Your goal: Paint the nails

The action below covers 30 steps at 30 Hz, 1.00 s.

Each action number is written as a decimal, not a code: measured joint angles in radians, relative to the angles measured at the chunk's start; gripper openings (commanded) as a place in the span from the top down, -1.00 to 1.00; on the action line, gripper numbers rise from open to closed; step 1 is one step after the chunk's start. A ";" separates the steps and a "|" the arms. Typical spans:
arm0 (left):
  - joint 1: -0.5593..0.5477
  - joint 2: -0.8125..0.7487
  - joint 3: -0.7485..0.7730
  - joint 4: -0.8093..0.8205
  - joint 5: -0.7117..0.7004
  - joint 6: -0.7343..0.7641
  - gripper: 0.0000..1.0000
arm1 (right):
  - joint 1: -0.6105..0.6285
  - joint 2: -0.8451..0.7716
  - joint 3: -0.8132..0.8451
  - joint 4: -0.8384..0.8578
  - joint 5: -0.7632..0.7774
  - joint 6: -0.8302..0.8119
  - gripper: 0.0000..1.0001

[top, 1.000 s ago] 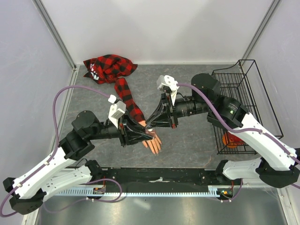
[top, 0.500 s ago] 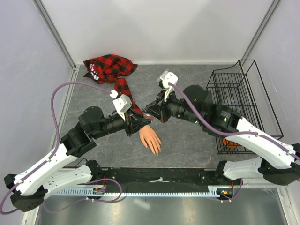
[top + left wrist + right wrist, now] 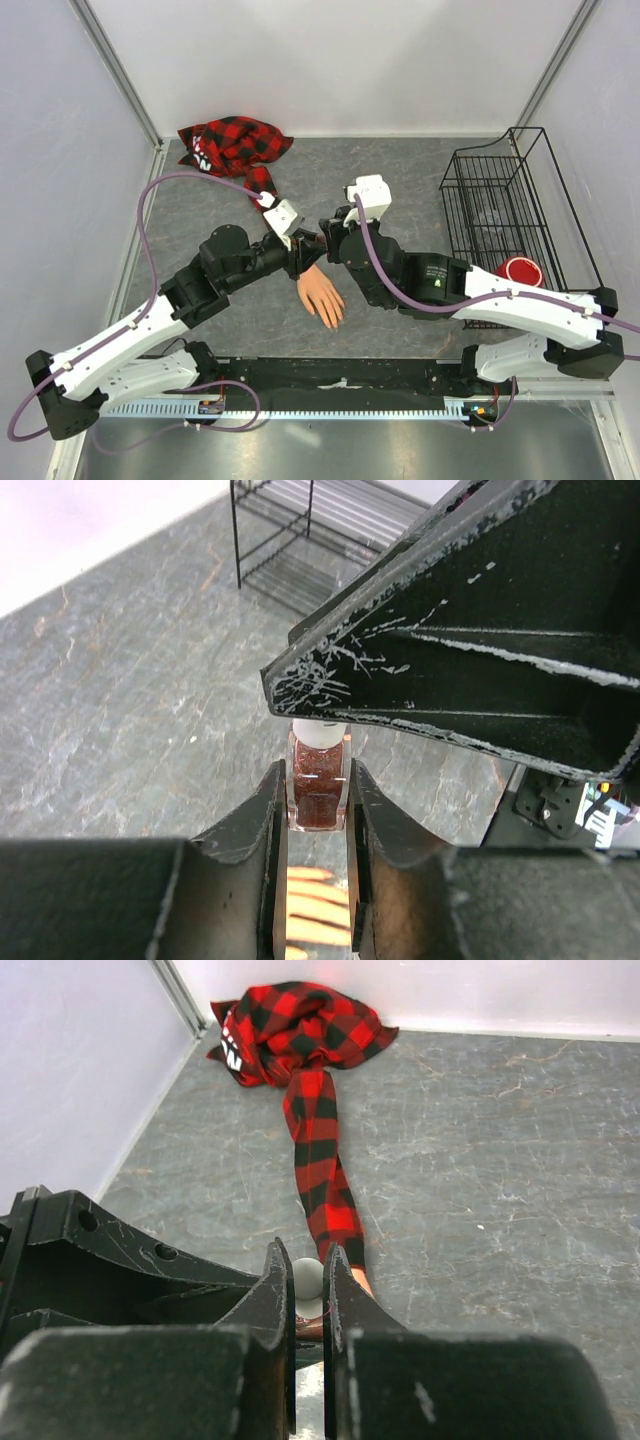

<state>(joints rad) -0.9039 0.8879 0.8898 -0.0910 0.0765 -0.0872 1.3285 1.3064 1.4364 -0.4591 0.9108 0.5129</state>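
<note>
We are up off the mannequin hand (image 3: 321, 293); its tiny hard nails (image 3: 335, 321) lie lower middle. Our left gripper (image 3: 318, 805) pinches the slippery glass polish bottle (image 3: 317, 795), and our right gripper (image 3: 308, 1282) squeezes its white cap (image 3: 307, 1275), probably best for twisting.

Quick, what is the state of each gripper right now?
Left gripper: closed, holding the small reddish bottle by its body.
Right gripper: closed on the bottle's white cap.

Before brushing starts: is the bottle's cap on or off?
On. The cap sits atop the bottle held by the left gripper; the right gripper pinches it.
</note>
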 measured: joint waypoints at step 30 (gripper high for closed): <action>0.017 -0.187 0.045 -0.103 0.364 -0.196 0.97 | -0.240 -0.189 0.097 -0.194 -1.052 -0.371 -0.49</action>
<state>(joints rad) -0.8867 0.7010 0.9344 -0.1940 0.4408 -0.2829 1.0889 1.1175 1.5337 -0.6533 -0.1413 0.1421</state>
